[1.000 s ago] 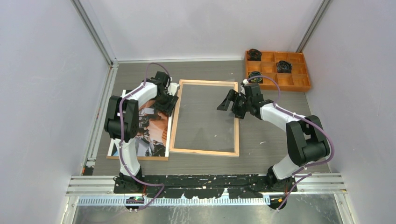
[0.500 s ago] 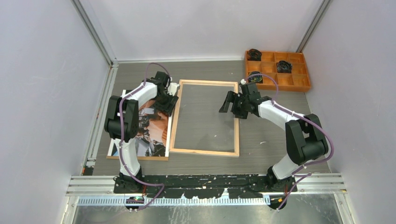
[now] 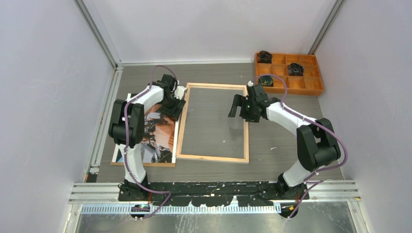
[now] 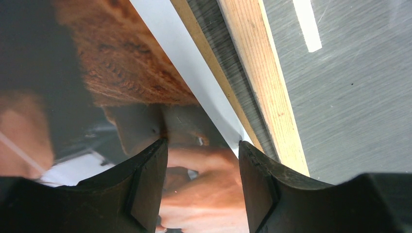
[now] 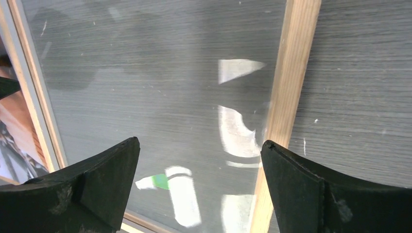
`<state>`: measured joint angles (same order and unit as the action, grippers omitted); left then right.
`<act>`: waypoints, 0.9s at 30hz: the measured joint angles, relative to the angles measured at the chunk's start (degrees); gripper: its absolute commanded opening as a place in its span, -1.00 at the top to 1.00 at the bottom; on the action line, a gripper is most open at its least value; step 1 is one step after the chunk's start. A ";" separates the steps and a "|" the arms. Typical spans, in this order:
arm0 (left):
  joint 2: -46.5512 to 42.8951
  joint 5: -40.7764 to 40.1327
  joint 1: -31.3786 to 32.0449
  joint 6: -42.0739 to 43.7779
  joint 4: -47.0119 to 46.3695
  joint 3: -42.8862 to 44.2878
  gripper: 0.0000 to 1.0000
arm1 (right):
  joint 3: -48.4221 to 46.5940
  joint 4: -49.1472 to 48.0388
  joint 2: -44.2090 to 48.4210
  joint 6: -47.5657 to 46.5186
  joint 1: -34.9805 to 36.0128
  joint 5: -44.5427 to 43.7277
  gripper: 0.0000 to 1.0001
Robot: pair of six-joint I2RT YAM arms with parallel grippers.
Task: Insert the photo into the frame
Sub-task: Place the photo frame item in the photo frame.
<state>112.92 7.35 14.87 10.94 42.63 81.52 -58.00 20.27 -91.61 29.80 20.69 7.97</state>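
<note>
Two grippers hung empty: the left gripper (image 3: pixel 175 109), half spread, over the photo (image 3: pixel 158 131) just left of the frame (image 3: pixel 212 158); the right gripper (image 3: pixel 241 107), spread wide, above the frame's right rail. Pickup seemingly pending; next, lifting the photo's edge.

**Off-task items on the bench**

Orange compartment tray (image 3: pixel 311 85) sits at far-right corner of grey table (image 3: pixel 282 160). 3 of its compartments hold dark coiled bits (image 3: pixel 295 69) (too small to ID). Brown backing board (image 3: pixel 143 164) lies flat at left; only its thin near and right edges show. Clear sheet (image 5: pixel 160 87) lies flat mid-table w/ white glare patches. Small white scuff (image 3: pixel 273 148) on tabletop, right side. Pale walls (image 3: pixel 43 97) on 3 sides; alu rail (image 3: pixel 218 192) runs along near edge.
</note>
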 measured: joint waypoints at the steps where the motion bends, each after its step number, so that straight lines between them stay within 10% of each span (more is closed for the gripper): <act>1: 0.00 0.00 0.00 0.00 0.00 0.00 -0.13 | -0.04 0.15 0.00 -0.07 0.00 -0.26 -1.00; 27: 0.22 -0.55 2.58 0.00 0.00 0.15 -0.13 | 3.08 0.33 8.66 3.30 -5.81 -4.92 -1.00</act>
<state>113.14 6.81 17.45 10.94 42.63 81.67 -54.92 20.60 -82.96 33.10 14.87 3.05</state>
